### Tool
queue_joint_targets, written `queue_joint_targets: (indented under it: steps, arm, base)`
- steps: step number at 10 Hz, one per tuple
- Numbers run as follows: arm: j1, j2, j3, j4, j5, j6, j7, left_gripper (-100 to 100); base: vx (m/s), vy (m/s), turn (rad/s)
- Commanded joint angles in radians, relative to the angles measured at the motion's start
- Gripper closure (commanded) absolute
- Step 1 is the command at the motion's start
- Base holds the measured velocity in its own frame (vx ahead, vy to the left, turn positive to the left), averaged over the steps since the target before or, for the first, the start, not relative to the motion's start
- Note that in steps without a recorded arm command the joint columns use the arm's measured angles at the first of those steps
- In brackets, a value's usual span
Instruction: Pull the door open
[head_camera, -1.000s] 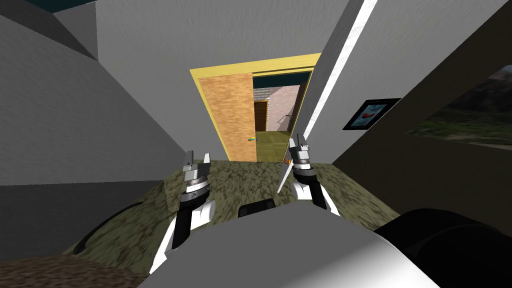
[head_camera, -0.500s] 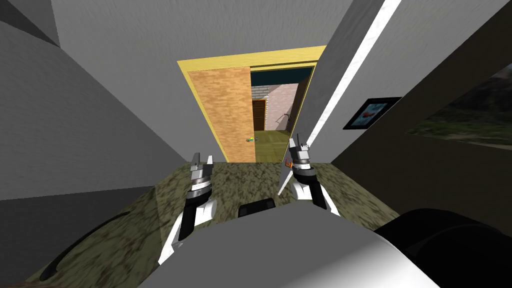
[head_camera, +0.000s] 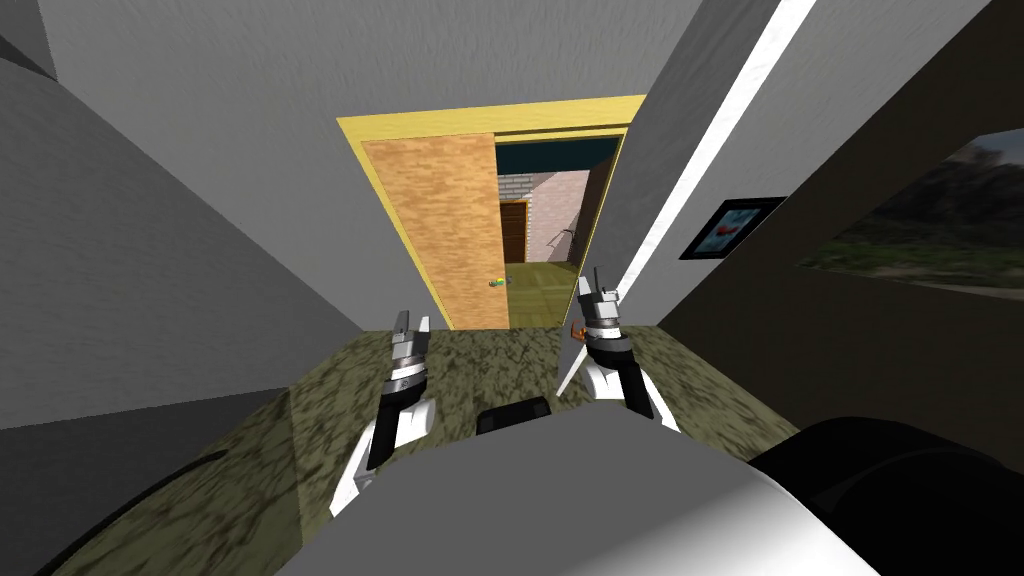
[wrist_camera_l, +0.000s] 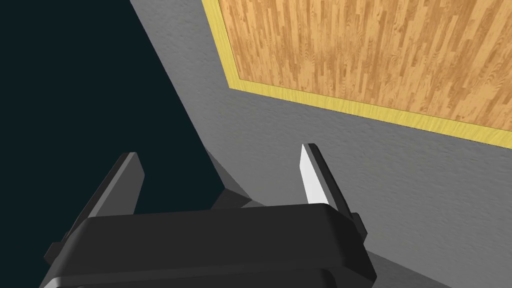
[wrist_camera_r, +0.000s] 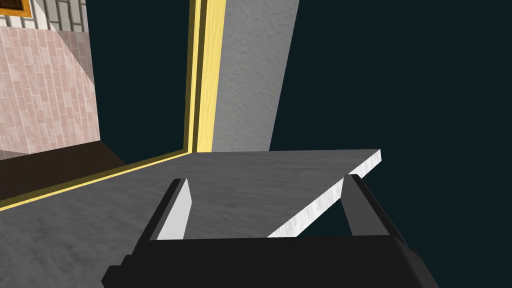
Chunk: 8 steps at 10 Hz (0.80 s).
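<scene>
A yellow door frame (head_camera: 490, 118) stands ahead in the head view. A wood-grain panel (head_camera: 440, 225) fills its left half, with a small coloured knob (head_camera: 495, 283) at its free edge. The right half gives onto another room. A grey door leaf with a white edge (head_camera: 690, 165) slants toward me on the right. My right gripper (head_camera: 595, 285) is open at that edge, and in the right wrist view the grey leaf (wrist_camera_r: 260, 175) lies behind my right gripper (wrist_camera_r: 270, 207). My left gripper (head_camera: 412, 325) is open and holds nothing; in the left wrist view my left gripper (wrist_camera_l: 220, 175) faces the wall below the wood panel (wrist_camera_l: 380, 55).
Grey walls close in on the left and right. The floor (head_camera: 480, 360) is mottled green-brown. A small framed picture (head_camera: 725, 228) hangs on the right wall. A small orange piece (head_camera: 575, 331) shows by my right wrist.
The head view has shifted and the doorway now looks wider and further left. My left gripper has drawn in toward the middle. The right gripper holds its place at the grey leaf's edge.
</scene>
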Motion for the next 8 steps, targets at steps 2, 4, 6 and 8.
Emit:
queue_joint_targets:
  steps: [2,4,6,8]
  arm:
    - [-0.015,0.000,-0.001,0.055,0.000,-0.009,-0.013,-100]
    - [-0.028,0.002,0.003,0.101,0.003,-0.016,-0.019,-100]
    - [-0.042,0.004,0.006,0.149,0.006,-0.024,-0.026,-100]
    - [-0.055,0.005,0.010,0.197,0.008,-0.032,-0.033,-100]
  base:
    - [0.109,0.004,-0.055]
    - [0.091,-0.002,-0.070]
    - [0.098,0.006,-0.073]
    - [0.094,-0.001,-0.068]
